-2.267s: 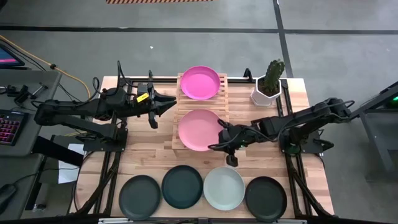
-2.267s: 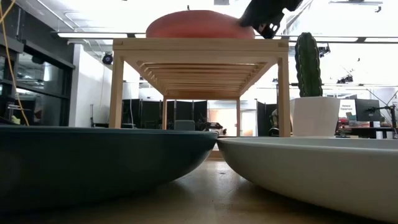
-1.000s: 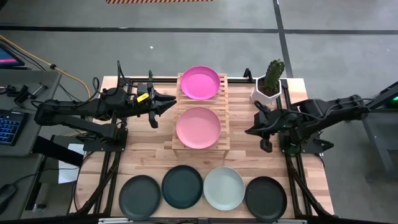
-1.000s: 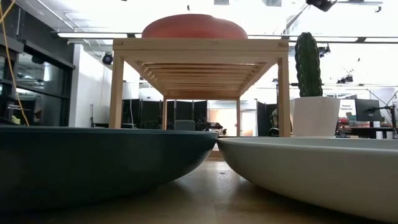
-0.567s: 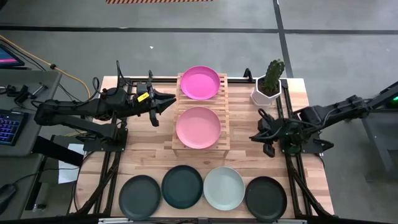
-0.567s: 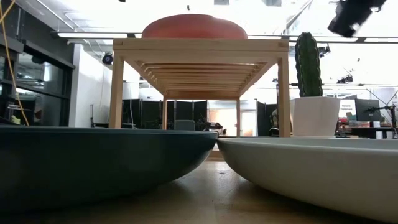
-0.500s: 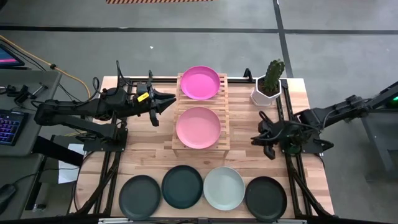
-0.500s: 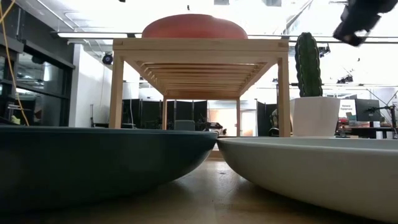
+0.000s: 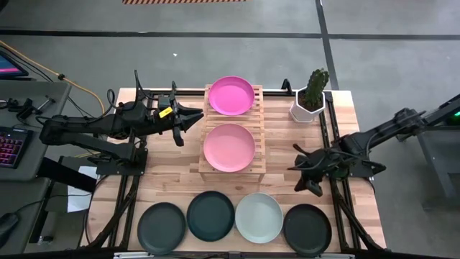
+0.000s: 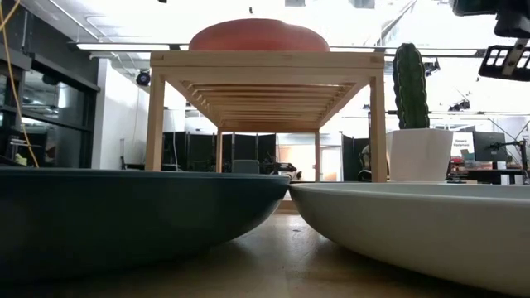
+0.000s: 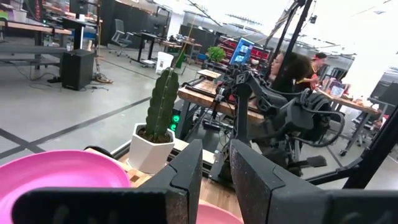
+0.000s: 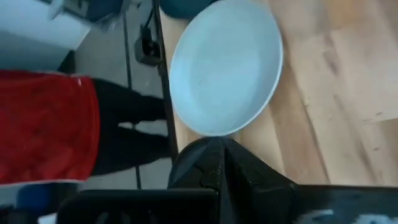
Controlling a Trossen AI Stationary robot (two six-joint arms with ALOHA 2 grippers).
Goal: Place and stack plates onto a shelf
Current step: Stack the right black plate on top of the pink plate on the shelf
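Two pink plates lie on the slatted shelf (image 9: 262, 119): one at its far end (image 9: 231, 95), one at its near end (image 9: 229, 146). In the low view the near one (image 10: 258, 35) rests bottom-down on the shelf top (image 10: 265, 60). Along the table's near edge lie a dark plate (image 9: 162, 226), a second dark plate (image 9: 210, 215), the mint-white plate (image 9: 259, 217) and a third dark plate (image 9: 307, 229). My right gripper (image 9: 311, 187) hangs shut above bare table, right of the shelf and just beyond the mint plate (image 12: 224, 65). My left gripper (image 9: 188, 119) waits left of the shelf, with a narrow gap between its fingers (image 11: 216, 168).
A cactus in a white pot (image 9: 310, 97) stands at the table's far right, right of the shelf. Bare planks (image 9: 287, 173) lie between the shelf and the row of plates. People sit at desks in the room beyond (image 11: 298, 68).
My right gripper has travelled from beside the shelf's right side toward the table's near edge and now looks down on the mint plate. The near pink plate has shifted a little and settled on the shelf; the other plates and my left arm have kept still.
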